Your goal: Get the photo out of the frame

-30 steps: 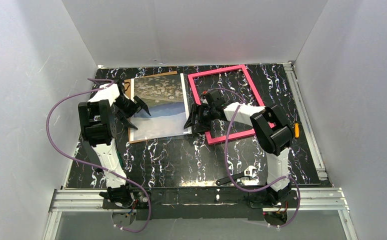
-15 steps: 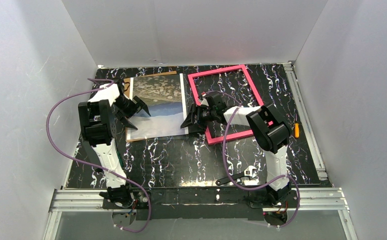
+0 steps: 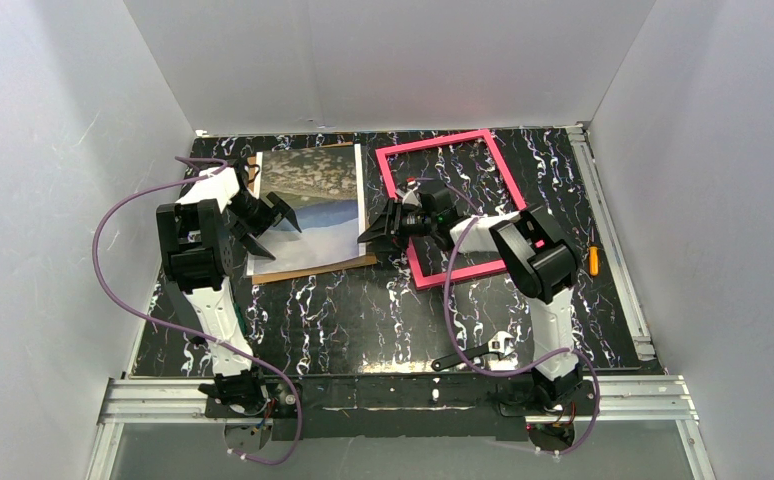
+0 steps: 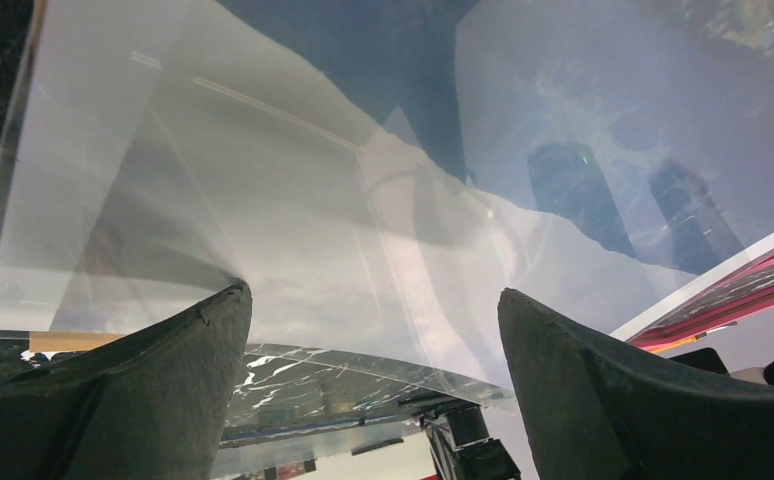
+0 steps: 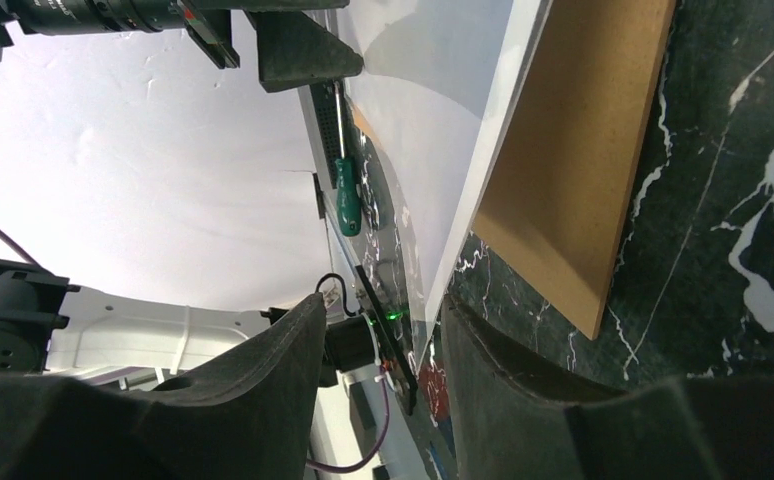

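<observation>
The photo (image 3: 313,200), a landscape print with a white strip, lies on the brown backing board (image 3: 313,268) at the table's back left. The empty pink frame (image 3: 395,190) lies flat to its right. My left gripper (image 3: 268,225) hangs open over the photo's left part, and its fingers (image 4: 163,380) stand wide apart above the glossy surface (image 4: 363,200). My right gripper (image 3: 375,228) is at the photo's right edge. Its jaws (image 5: 385,305) are partly apart. The photo's white edge (image 5: 463,200), raised off the board (image 5: 573,170), runs down between them, close to the right finger.
A green screwdriver (image 5: 346,195) lies beyond the photo's far side. An orange-handled tool (image 3: 593,260) rests near the table's right rail, and a black wrench (image 3: 478,355) near the front edge. White walls enclose the table on three sides.
My right gripper has moved left to the photo's right edge and its jaws have narrowed. That edge has shifted left and risen, baring the board's near edge. The left arm has stayed still.
</observation>
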Available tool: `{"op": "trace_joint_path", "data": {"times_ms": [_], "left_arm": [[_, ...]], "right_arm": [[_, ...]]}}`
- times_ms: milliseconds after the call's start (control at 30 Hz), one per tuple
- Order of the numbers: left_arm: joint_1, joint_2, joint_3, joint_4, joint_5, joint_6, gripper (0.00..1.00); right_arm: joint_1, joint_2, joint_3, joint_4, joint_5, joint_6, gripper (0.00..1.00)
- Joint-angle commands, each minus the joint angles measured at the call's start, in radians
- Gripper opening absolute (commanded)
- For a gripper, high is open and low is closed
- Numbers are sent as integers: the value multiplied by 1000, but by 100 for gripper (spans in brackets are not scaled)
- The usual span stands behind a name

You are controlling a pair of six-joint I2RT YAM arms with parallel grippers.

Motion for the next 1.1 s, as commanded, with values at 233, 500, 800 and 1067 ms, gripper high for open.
{"op": "trace_joint_path", "data": {"times_ms": [233, 500, 800, 1067], "left_arm": [[3, 21, -22, -129, 3, -7, 93], [2, 13, -23, -129, 5, -2, 93], [-44, -131, -38, -112, 37, 64, 95], [-211, -434, -203, -41, -60, 101, 95]], "right_arm": [[6, 121, 38, 278, -20, 161, 53], [26, 201, 113, 353, -36, 219, 45], [9, 139, 8, 462, -53, 269, 22], [-5, 108, -25, 428, -74, 289, 12]]}}
